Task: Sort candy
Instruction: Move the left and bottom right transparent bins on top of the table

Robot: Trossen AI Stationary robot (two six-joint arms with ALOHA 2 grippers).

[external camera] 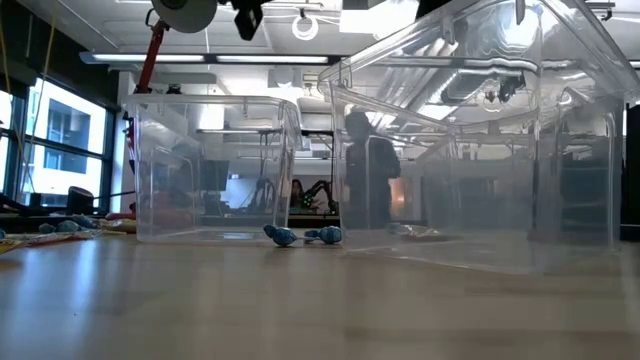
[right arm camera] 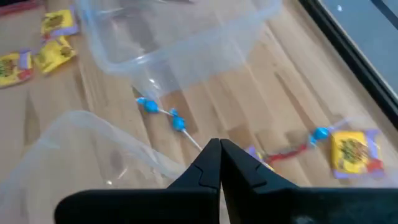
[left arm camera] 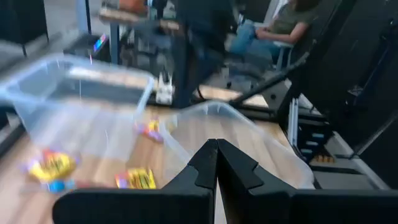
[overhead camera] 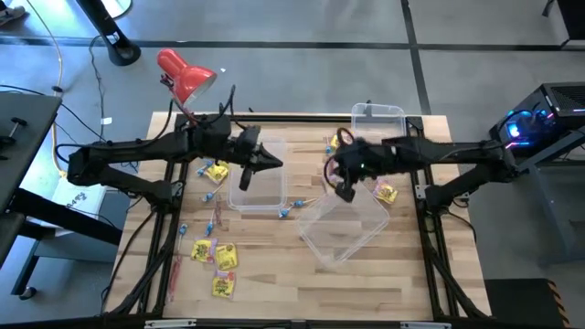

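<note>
Grippers hanging shut and empty above the bins.
Left gripper (overhead camera: 271, 164) and right gripper (overhead camera: 345, 192) are pinching nothing, while candy (overhead camera: 213, 259) is lying scattered on the table's (overhead camera: 274, 274) left side.

Yellow packets (overhead camera: 224, 258), blue-wrapped pieces (right arm camera: 149, 106), red sticks (overhead camera: 175, 271), clear bins (overhead camera: 345, 228), a red lamp (overhead camera: 186, 75).
</note>
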